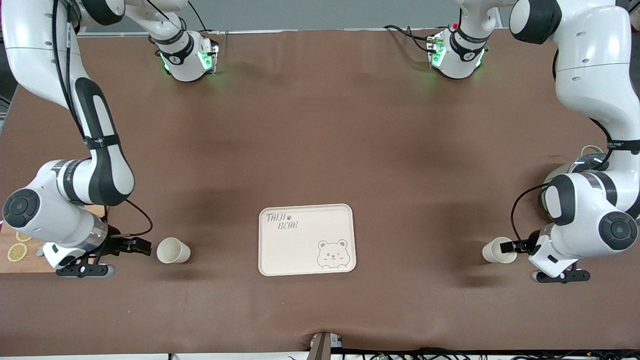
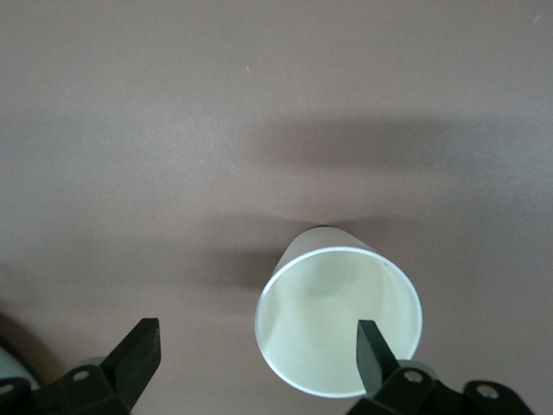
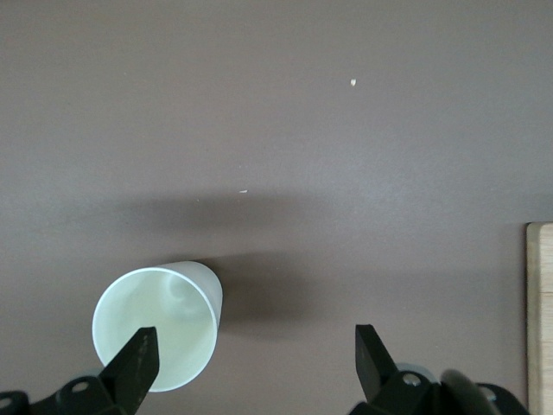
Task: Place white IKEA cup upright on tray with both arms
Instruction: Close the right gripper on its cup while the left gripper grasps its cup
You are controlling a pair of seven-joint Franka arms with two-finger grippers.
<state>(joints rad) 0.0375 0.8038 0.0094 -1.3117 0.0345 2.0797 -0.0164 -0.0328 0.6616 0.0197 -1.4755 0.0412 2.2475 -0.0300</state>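
Two white cups stand on the brown table, one at each end. My right gripper (image 1: 142, 246) is open beside the cup (image 1: 172, 250) at the right arm's end. In the right wrist view, one finger (image 3: 136, 363) overlaps that cup's rim (image 3: 155, 324), and the gripper (image 3: 251, 359) is mostly over bare table. My left gripper (image 1: 510, 246) is open at the second cup (image 1: 496, 250). In the left wrist view (image 2: 259, 359), one finger (image 2: 373, 350) overlaps that cup's mouth (image 2: 337, 320). The cream tray (image 1: 300, 250) with the bear print lies between the cups and holds nothing.
A wooden cutting board (image 1: 15, 250) with lemon slices lies at the right arm's end, partly under that arm; its edge shows in the right wrist view (image 3: 540, 311). A rounded grey object (image 1: 582, 160) is partly hidden by the left arm.
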